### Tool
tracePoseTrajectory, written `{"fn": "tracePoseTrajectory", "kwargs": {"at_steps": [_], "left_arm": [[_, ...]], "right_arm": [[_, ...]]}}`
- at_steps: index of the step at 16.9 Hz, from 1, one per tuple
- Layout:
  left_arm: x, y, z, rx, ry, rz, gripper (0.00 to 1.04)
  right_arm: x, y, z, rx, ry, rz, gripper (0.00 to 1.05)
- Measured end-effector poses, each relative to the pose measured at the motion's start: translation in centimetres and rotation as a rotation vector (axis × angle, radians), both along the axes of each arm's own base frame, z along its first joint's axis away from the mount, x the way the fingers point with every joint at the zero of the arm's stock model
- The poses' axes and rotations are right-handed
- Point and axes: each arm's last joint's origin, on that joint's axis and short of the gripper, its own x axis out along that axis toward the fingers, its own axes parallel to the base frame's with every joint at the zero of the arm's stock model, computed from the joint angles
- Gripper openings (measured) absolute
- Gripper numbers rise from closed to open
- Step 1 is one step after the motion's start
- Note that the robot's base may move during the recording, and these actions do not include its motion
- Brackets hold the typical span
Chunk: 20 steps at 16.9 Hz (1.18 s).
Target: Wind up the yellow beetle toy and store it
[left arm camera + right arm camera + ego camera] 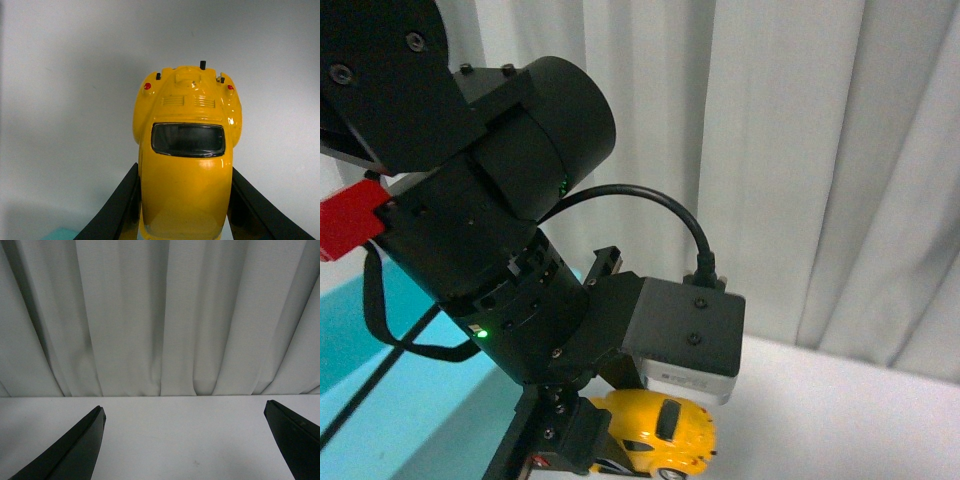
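The yellow beetle toy (186, 165) is a small rounded yellow car with a dark window and two red lights. My left gripper (185, 200) is shut on it, one black finger on each side of its body, held above the white table. In the front view the toy (660, 430) shows at the bottom under the left arm's wrist camera block (685, 338). My right gripper (185, 440) is open and empty, its two black fingers (75, 450) wide apart over the white table, facing the curtain. The right arm does not show in the front view.
The white table (840, 420) runs to a pale pleated curtain (800, 150) at the back. A turquoise surface (410, 400) lies at the left of the front view. The left arm (470, 200) fills much of that view.
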Motion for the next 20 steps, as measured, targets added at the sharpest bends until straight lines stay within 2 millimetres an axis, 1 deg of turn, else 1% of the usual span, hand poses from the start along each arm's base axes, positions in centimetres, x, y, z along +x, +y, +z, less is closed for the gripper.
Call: {"fn": "tracePoseTrajectory", "kwargs": {"at_steps": [1,2,3,4,5,6,7,8,10,12,13,14,15,18,20], "left_arm": [[-0.2,0.5,1.9,-0.068,-0.031,0.025,0.41],[-0.5,1.5,4.0,-0.139,-0.077,0.069,0.41],[-1.0,2.7,5.6,-0.182,-0.106,0.118,0.41],[-1.6,4.3,7.3,-0.204,-0.132,0.177,0.41],[-2.2,5.8,8.2,-0.205,-0.150,0.236,0.41],[-2.5,7.6,8.8,-0.202,-0.165,0.309,0.41],[-2.3,9.8,8.9,-0.195,-0.198,0.401,0.41],[-2.0,11.8,8.5,-0.161,-0.218,0.502,0.41],[-2.0,14.4,7.3,-0.108,-0.211,0.638,0.41],[-1.7,17.6,5.5,-0.063,-0.197,0.855,0.41],[-1.3,18.9,4.7,-0.050,-0.198,0.952,0.41],[-1.0,20.3,3.5,-0.034,-0.180,1.071,0.41],[-1.0,21.3,2.2,-0.032,-0.163,1.160,0.41],[-1.4,22.6,-0.7,-0.042,-0.087,1.288,0.41],[-1.5,22.9,-2.2,-0.057,-0.052,1.335,0.41]], "right_arm": [[0.0,0.0,0.0,0.000,0.000,0.000,0.98],[0.0,0.0,0.0,0.000,0.000,0.000,0.98],[0.0,0.0,0.0,0.000,0.000,0.000,0.98],[0.0,0.0,0.0,0.000,0.000,0.000,0.98],[0.0,0.0,0.0,0.000,0.000,0.000,0.98],[0.0,0.0,0.0,0.000,0.000,0.000,0.98],[0.0,0.0,0.0,0.000,0.000,0.000,0.98],[0.0,0.0,0.0,0.000,0.000,0.000,0.98],[0.0,0.0,0.0,0.000,0.000,0.000,0.98],[0.0,0.0,0.0,0.000,0.000,0.000,0.98],[0.0,0.0,0.0,0.000,0.000,0.000,0.98],[0.0,0.0,0.0,0.000,0.000,0.000,0.98],[0.0,0.0,0.0,0.000,0.000,0.000,0.98],[0.0,0.0,0.0,0.000,0.000,0.000,0.98],[0.0,0.0,0.0,0.000,0.000,0.000,0.98]]}}
